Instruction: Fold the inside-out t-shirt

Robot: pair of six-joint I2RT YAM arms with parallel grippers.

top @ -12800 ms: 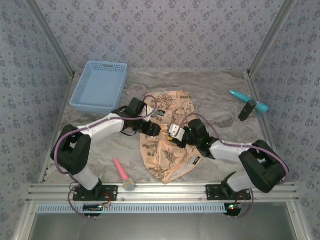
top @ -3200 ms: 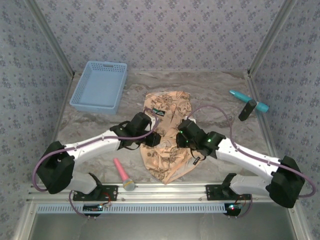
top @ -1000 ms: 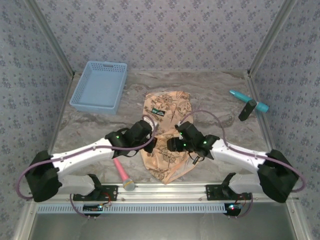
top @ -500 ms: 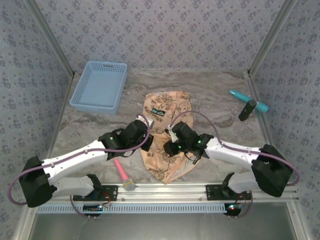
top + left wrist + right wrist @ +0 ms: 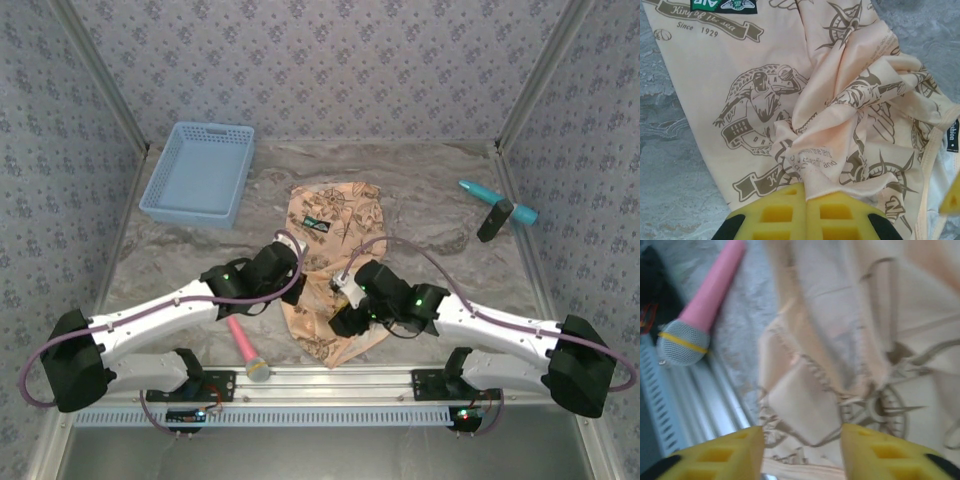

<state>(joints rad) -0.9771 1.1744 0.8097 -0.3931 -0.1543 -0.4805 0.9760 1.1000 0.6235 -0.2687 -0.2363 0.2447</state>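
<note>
The inside-out t-shirt lies crumpled lengthwise in the middle of the table, peach-tan with dark brown emblems. My left gripper sits at its left edge. In the left wrist view the left gripper is shut on a bunched fold of the t-shirt, with the cloth coming out between the yellow pads. My right gripper hovers over the shirt's near end. In the right wrist view the right gripper is open above the hem of the t-shirt, with nothing between its fingers.
A blue basket stands at the back left. A pink microphone lies near the front rail, left of the shirt. A teal tool and a black object lie at the right.
My right gripper has moved toward the near edge, down along the shirt to its hem. The left gripper has closed on the fold and moved up a little.
</note>
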